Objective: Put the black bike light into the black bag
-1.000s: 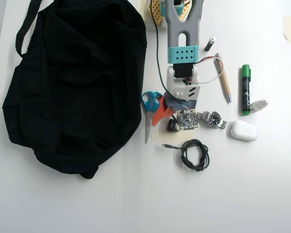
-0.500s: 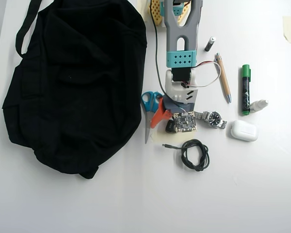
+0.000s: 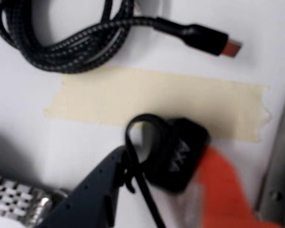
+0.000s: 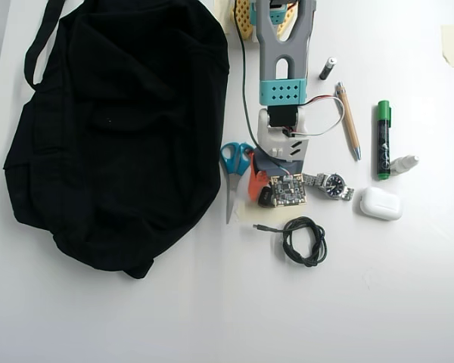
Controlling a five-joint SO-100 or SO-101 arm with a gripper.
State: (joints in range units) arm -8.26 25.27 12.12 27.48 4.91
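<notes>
My end effector (image 3: 168,175) straddles the black bike light (image 3: 178,152) on the white bench (image 4: 212,318), the dark finger against its strap loop on one side, the orange finger at its body on the other; I cannot tell whether they have pinched it yet. In the wrist view the light sits at the edge of a strip of tan tape (image 3: 152,99), not yet lifted.

The risks, as I judge them: the dark finger could catch only the thin rubber strap, letting the body swing or slip out on the lift; the orange finger lies close to the scissors (image 4: 233,168), which could be dragged along. A metal watch (image 4: 333,184) lies just beside me on the other side, and the coiled black cable (image 4: 303,240) rests beyond the tape.

Farther off in the overhead view, the black bag (image 4: 113,136) fills the bench's left side, looking closed and flat, so an opening may be hard to find. A white earbud case (image 4: 380,203), green marker (image 4: 383,140) and pen (image 4: 348,121) lie toward the right edge. The bench is plain white and evenly lit.
</notes>
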